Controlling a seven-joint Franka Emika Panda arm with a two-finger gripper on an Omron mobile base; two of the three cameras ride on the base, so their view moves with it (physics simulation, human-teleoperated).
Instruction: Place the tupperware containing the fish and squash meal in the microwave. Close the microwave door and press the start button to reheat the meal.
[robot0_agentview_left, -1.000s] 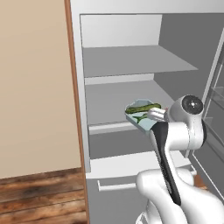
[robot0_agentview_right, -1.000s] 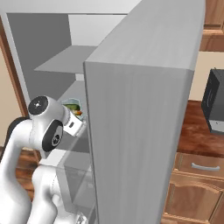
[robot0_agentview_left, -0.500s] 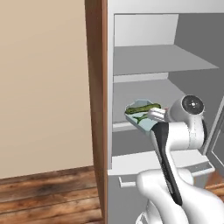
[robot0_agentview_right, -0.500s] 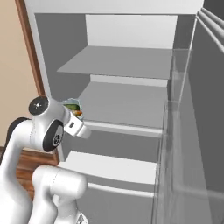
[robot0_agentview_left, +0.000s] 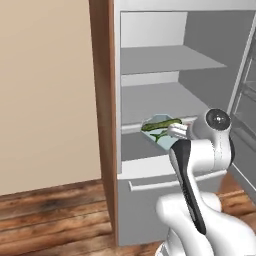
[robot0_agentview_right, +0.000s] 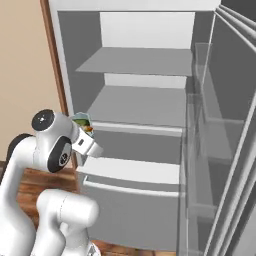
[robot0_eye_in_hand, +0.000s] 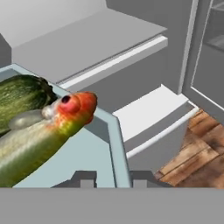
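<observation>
The fridge (robot0_agentview_left: 165, 90) stands open in front of the base, its grey interior bounded on the left by a brown wooden side panel (robot0_agentview_left: 102, 120). The interior carries two flat grey shelves: the upper shelf (robot0_agentview_right: 137, 61) and the lower shelf (robot0_agentview_right: 137, 107), both bare. Below them sits a closed drawer (robot0_agentview_right: 132, 205) with a long pale front lip. The fridge door (robot0_agentview_right: 225, 150) is swung out to the right; its clear bins hold nothing visible. A beige wall (robot0_agentview_left: 47, 90) lies left of the wooden panel, and wood-plank floor (robot0_agentview_left: 55, 220) runs beneath it.

The tupperware (robot0_agentview_left: 161, 131) is a shallow, pale bluish, translucent tub with faceted sides and an angular rim. It is held in the air in front of the lower shelf edge, at roughly that shelf's height, clear of shelf and drawer. In the right base view the tupperware (robot0_agentview_right: 82, 121) shows just past the wrist, beside the left fridge wall.

The tupperware is partly filled. The meal (robot0_eye_in_hand: 35, 122) consists of a whole dark-green squash and a fish whose body shades from green to an orange-red head with a small dark eye; the head rests near the rim.

The hand (robot0_eye_in_hand: 110, 177) pinches the near rim of the tupperware, one finger on each side of the wall.
</observation>
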